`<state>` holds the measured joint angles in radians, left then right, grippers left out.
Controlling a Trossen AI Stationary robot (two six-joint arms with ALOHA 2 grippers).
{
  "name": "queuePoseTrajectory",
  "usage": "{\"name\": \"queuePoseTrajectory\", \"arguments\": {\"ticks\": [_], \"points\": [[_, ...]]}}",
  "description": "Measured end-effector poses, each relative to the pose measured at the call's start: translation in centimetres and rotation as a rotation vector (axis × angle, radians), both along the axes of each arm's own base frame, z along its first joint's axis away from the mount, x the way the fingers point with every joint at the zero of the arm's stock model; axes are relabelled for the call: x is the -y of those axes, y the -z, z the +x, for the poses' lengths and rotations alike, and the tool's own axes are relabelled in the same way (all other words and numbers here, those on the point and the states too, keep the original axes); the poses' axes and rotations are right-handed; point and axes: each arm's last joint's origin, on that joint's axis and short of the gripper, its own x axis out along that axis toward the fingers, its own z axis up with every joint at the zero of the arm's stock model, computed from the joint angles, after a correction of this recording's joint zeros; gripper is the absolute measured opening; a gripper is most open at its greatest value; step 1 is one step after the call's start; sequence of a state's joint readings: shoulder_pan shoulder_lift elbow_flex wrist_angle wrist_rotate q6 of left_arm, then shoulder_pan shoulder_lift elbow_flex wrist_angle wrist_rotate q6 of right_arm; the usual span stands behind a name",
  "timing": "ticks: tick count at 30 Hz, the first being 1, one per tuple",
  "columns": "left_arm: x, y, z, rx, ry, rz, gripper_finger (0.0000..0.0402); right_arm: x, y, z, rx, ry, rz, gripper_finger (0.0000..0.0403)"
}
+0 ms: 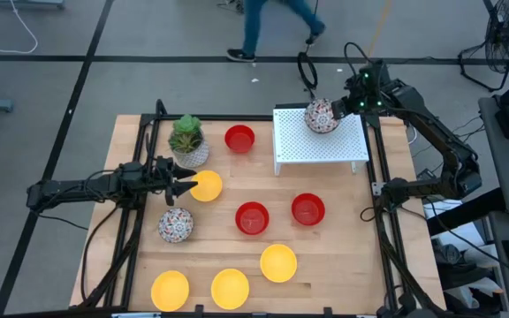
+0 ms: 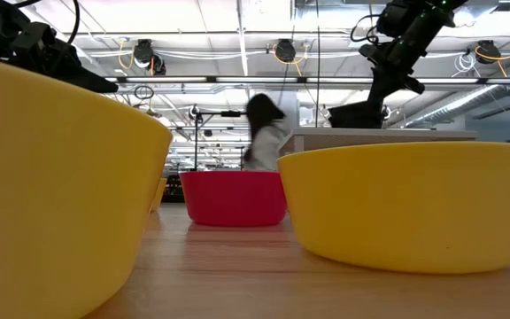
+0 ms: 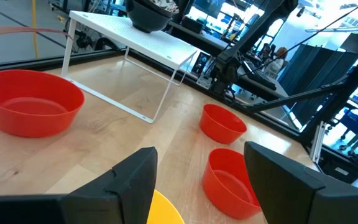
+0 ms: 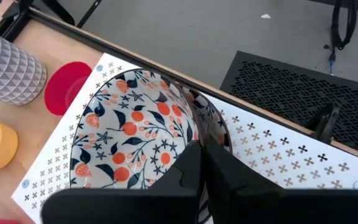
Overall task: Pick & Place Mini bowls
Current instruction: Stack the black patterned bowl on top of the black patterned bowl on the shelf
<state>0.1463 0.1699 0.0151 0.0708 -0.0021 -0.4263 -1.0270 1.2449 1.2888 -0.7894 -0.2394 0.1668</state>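
1. The left gripper [image 1: 184, 185] is held well above the left half of the table, its fingers spread apart with nothing between them. The tips are well above the edge of a yellow bowl [image 1: 207, 185], and the arm is still.
2. Just behind that bowl stands the white pot with the plant [image 1: 187, 141]. It is close enough that a wide approach could knock it.
3. A patterned bowl [image 1: 174, 224] waits just in front of the left gripper. Three more yellow bowls [image 1: 229, 287] lie along the front edge.
4. Three red bowls [image 1: 252, 218] are spread over the middle of the table, well apart from one another, leaving room for fingers around each rim.
5. The white perforated shelf [image 1: 343, 146] stands at the back right, raised on legs; it seems to be the place where bowls are delivered.
6. The right gripper [image 4: 199, 163] is clamped on the rim of a second patterned bowl [image 4: 129, 134], one finger inside and one outside. The bowl is over the middle of the shelf's back part; whether it rests on it cannot be told.
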Motion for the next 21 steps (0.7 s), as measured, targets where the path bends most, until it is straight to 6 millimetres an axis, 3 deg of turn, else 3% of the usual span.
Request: {"name": "queuePoseTrajectory", "arguments": {"ticks": [21], "points": [[0.00,0.00,0.00,0.000,0.000,0.000,0.0244,0.24,-0.23,0.19,-0.015,0.031,-0.057,0.0012]]}}
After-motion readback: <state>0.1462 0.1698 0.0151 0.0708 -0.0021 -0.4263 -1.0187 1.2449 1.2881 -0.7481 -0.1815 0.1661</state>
